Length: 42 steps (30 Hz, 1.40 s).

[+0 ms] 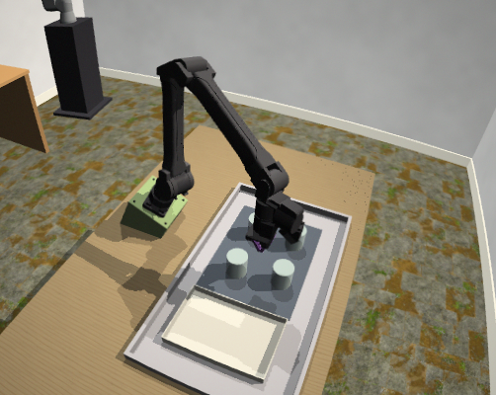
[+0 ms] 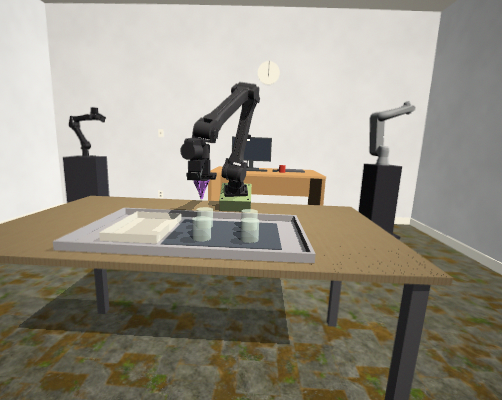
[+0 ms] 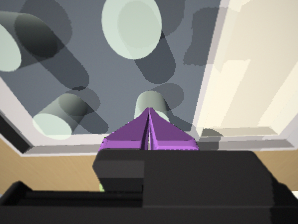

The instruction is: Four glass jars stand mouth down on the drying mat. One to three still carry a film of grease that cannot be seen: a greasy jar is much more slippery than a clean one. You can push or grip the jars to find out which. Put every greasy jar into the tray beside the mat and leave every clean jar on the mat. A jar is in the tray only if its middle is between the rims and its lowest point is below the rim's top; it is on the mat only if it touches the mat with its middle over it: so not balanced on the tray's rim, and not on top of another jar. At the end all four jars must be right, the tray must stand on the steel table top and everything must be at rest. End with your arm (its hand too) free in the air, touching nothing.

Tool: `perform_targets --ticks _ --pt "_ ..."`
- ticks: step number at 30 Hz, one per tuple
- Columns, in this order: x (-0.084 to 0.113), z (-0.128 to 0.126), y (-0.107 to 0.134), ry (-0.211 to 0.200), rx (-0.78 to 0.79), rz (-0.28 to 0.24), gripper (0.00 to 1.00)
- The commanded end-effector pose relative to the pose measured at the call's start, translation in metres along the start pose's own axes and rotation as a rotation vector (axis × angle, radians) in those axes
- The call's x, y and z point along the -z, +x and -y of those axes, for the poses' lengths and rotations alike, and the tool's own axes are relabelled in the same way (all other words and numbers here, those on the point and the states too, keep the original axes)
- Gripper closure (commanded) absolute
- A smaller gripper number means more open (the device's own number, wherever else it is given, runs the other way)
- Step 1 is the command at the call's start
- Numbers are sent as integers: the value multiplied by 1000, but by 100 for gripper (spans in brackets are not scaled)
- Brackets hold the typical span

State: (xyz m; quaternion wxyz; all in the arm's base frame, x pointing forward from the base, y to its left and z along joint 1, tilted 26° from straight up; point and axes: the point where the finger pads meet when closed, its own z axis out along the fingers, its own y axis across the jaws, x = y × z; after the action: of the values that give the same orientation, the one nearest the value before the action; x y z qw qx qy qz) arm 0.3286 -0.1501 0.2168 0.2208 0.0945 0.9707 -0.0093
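- Wooden tabletop point(image 1: 84, 276) point(image 2: 345, 240) point(image 3: 50, 172), one; carries a rimmed steel top point(image 1: 331, 237) point(image 2: 185, 254) point(image 3: 75, 149).
- Black arm point(image 1: 227, 123) point(image 2: 222, 107), one; upper link nearly upright from a green block point(image 1: 143, 222) point(image 2: 235, 204), forearm slanting down, wrist pointing at the steel top.
- Drying mat point(image 1: 257, 267) point(image 2: 227, 240) point(image 3: 100, 50), dark blue-grey; bears all four jars.
- Tray point(image 1: 222, 331) point(image 2: 130, 237) point(image 3: 255, 45), cream, low-walled; lies flat just beside the mat, on the steel top.
- Jars, four, pale green, frosted-looking, upright, standing apart: tray-side pair, a nearer jar point(image 1: 237, 264) point(image 2: 205, 214) point(image 3: 150, 100) on the arm base's side and a farther jar point(image 1: 283, 274) point(image 2: 202, 230) point(image 3: 131, 25); the other two stand farther from the tray.
- Gripper point(image 1: 260, 248) point(image 2: 201, 199) point(image 3: 149, 112), purple-fingered; tips together, holding nothing, above jar height.
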Motion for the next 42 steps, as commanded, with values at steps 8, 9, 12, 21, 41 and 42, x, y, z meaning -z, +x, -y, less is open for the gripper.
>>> perform_targets --ticks 8,9,12,21,41,42 --pt "-41 -2 -5 -8 38 4 100" --pt "-45 -2 -5 -8 38 4 100" --pt "-60 -2 -5 -8 38 4 100" --pt "-71 -1 -1 -8 38 4 100" --pt "-76 0 3 -8 38 4 100" --pt "-76 0 3 -8 38 4 100"
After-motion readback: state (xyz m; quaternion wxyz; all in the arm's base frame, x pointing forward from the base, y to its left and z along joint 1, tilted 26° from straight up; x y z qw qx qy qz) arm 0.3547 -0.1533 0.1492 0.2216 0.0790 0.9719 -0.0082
